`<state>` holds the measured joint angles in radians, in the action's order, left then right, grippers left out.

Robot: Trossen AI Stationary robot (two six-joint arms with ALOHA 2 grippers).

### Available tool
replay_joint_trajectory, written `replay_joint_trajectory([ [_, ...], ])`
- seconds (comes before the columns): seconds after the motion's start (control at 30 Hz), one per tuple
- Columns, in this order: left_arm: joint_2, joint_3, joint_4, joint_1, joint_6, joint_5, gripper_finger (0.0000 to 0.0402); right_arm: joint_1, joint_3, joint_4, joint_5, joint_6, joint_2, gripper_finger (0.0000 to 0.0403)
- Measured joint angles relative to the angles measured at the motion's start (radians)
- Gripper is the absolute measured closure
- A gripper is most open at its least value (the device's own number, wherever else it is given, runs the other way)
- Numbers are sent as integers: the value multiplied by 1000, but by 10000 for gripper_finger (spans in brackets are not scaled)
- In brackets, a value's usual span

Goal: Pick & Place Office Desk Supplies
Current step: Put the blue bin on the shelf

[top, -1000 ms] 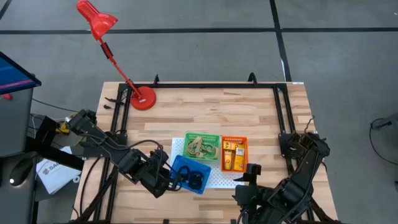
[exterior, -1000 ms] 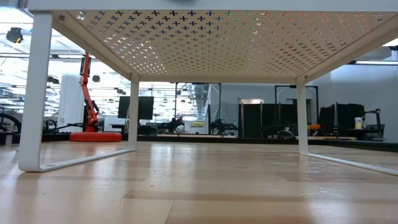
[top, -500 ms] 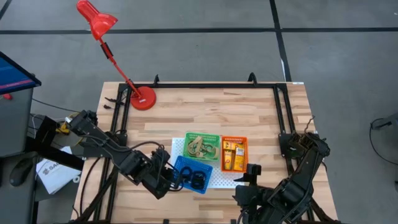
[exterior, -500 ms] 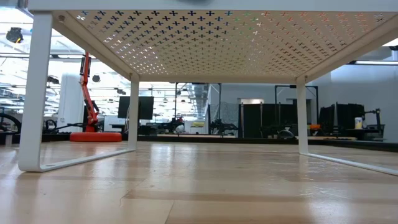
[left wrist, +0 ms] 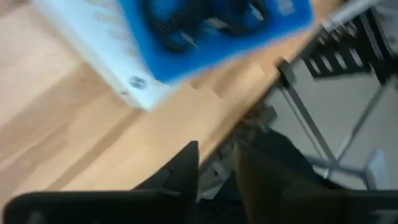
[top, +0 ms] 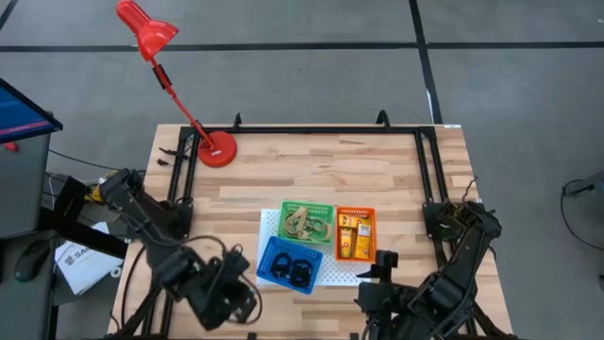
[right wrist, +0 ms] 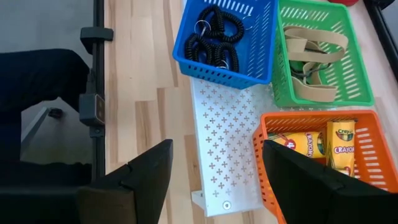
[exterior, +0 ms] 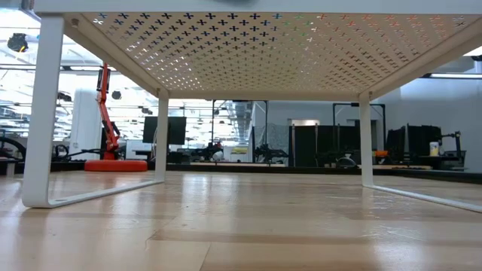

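Three small trays stand side by side on a white perforated board (top: 330, 272). The blue tray (top: 289, 265) holds black ring loops (right wrist: 214, 37). Tan rubber bands (right wrist: 314, 46) lie in the green tray (top: 307, 223). Yellow-orange crayon boxes (right wrist: 339, 140) fill the orange tray (top: 355, 233). My left gripper (top: 238, 295) hovers near the table's near edge, left of the blue tray (left wrist: 211, 31), fingers a narrow gap apart and empty (left wrist: 216, 155). My right gripper (top: 382, 264) waits by the board's near right corner, partly open and empty (right wrist: 217, 162).
A red desk lamp stands with its base (top: 217, 149) on the far left of the table, and also shows in the low view (exterior: 105, 113). The board (exterior: 241, 45) stands on white legs (exterior: 41, 113). Bare wood lies between lamp and trays.
My left gripper has drawn back from the blue tray's left side toward the table's near left corner, fast enough to blur its wrist view. The trays and the right arm have kept still.
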<state>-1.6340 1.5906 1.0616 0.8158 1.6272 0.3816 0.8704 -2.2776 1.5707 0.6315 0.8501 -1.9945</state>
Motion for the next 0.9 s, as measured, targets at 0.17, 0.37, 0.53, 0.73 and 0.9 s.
replay_joint_trajectory([
  [0.17,-100,0,-212,29,-184,12,383,0,0,0,-2,9,0,158],
  [0.37,-248,-1,-390,-3,-440,91,400,9,0,0,-4,26,0,158],
  [0.53,-298,-1,-433,-5,-560,247,401,25,0,0,-11,52,0,158],
  [0.73,-299,-1,-492,17,-549,346,401,34,0,0,-22,67,0,158],
  [0.9,-291,-1,-717,38,-584,371,401,33,0,0,-22,68,0,158],
])
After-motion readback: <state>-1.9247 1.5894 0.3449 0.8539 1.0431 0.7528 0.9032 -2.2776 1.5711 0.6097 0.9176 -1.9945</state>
